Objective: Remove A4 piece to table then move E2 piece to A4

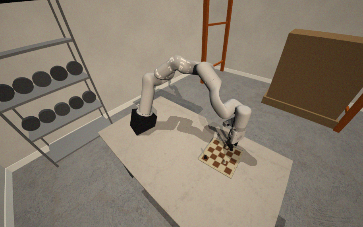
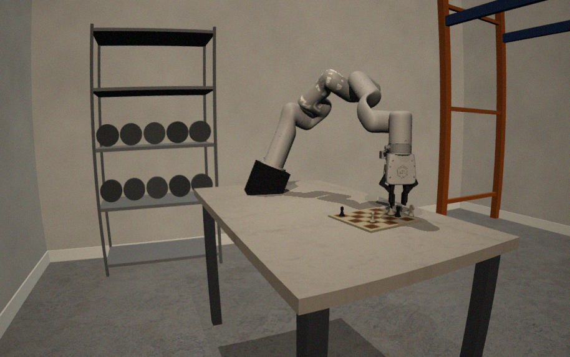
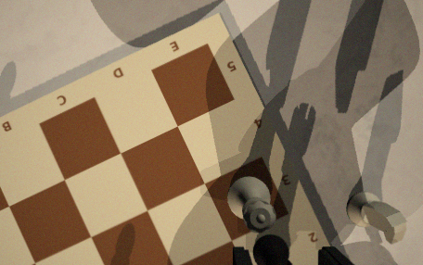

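We have the pincer (image 1: 232, 145) (image 2: 398, 204) (image 3: 285, 258) part-wide and holding nothing above the black piece (image 1: 231, 149) (image 2: 397, 211) (image 3: 271, 251) on E2, with the white knight (image 2: 411, 210) (image 3: 394, 224) upright on the surface (image 1: 174, 174) (image 2: 357, 252) (image 3: 28, 37), at its two o'clock in the wrist view.

Your arm (image 1: 211, 80) (image 2: 365, 90) is pale grey-white, built from smooth, rounded tubes (glossy highlights speckle its upper bends), with a dark band at one joint. Its base (image 1: 143, 123) (image 2: 267, 178) is a black, angular block. The pincer (image 1: 230, 147) (image 2: 398, 201) (image 3: 288, 258) has a pale housing, small screws, a round emblem and black fingers.
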